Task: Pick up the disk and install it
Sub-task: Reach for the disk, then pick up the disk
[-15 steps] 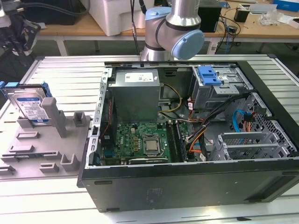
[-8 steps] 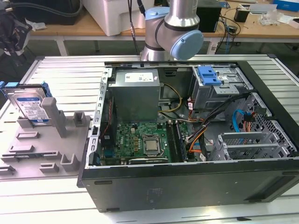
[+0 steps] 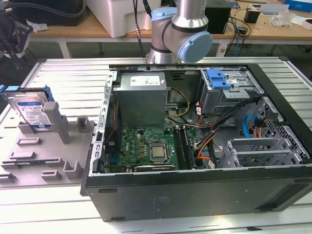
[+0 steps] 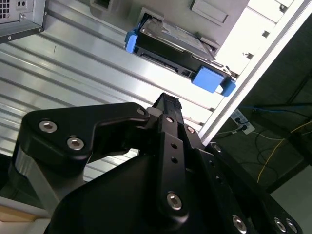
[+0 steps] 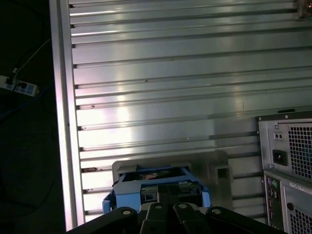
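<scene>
Ribbed aluminium slats make up the table (image 3: 63, 73), and behind it runs a wooden bench (image 3: 97, 30) cluttered with boxes and cables. On the table lies an open computer case (image 3: 195, 195), side panel off, so you look straight down on the green motherboard (image 3: 141, 146), the grey power supply box (image 3: 141, 97) and a small blue latch (image 3: 218, 79) sitting on the drive cage at the far corner. The disk (image 3: 30, 109) is outside the case, off to the exterior view's left, propped at a tilt in a grey plastic fixture (image 3: 53, 156) with its white-and-blue label facing the exterior camera and its blue carrier bracket showing at both ends. The robot arm (image 3: 180, 29) rises behind the case, beyond the power supply. In the second wrist view the black gripper (image 4: 165, 103) hangs over the bare slats with the disk beyond its tip, near but clearly apart from it, not touching; nothing is in its grasp. Its jaws are closed. The first wrist view has the disk in its fixture just past the gripper's linkage, with the perforated rear panel of the case off to one side.
</scene>
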`<action>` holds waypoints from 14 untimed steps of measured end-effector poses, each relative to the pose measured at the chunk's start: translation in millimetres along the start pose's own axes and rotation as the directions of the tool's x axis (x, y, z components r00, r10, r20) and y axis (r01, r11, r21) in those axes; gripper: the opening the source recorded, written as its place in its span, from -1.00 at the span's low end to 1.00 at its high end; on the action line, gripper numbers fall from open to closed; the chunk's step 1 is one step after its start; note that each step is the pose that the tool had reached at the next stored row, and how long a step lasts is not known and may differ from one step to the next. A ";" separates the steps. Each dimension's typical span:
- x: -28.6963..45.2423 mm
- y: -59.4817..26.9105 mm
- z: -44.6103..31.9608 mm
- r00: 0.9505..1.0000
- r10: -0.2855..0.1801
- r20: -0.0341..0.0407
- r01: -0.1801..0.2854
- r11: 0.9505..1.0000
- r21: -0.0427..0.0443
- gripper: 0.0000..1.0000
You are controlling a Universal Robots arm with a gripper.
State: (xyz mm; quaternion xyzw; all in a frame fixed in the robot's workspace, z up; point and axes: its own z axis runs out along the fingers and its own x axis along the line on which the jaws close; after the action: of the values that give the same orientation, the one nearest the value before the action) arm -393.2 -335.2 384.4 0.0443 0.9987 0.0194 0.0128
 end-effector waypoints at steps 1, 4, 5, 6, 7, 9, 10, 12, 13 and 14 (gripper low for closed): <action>0.0 0.0 0.0 1.000 0.000 0.000 0.000 1.000 0.000 -0.79; 0.0 0.0 0.0 1.000 0.000 0.000 0.000 1.000 0.001 -0.79; 0.0 0.0 0.0 1.000 0.000 0.000 0.000 1.000 0.001 -0.79; 0.0 0.0 0.0 1.000 0.000 0.000 0.000 1.000 0.001 -0.79; 0.0 0.0 0.0 1.000 0.000 0.000 0.000 1.000 0.001 -0.79; 0.0 0.0 0.0 1.000 0.000 0.000 0.000 1.000 0.001 -0.79; 0.0 0.0 0.0 1.000 0.000 0.000 0.000 1.000 0.001 -0.79; 0.0 0.0 0.0 1.000 0.000 0.000 0.000 1.000 0.001 -0.79; 0.0 0.0 0.0 1.000 0.000 0.000 0.000 1.000 0.001 -0.79; 0.0 0.0 0.0 1.000 0.000 0.000 0.000 1.000 0.001 -0.79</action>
State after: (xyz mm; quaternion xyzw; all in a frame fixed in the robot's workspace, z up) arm -393.2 -335.2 384.4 0.0443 0.9988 0.0189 0.0128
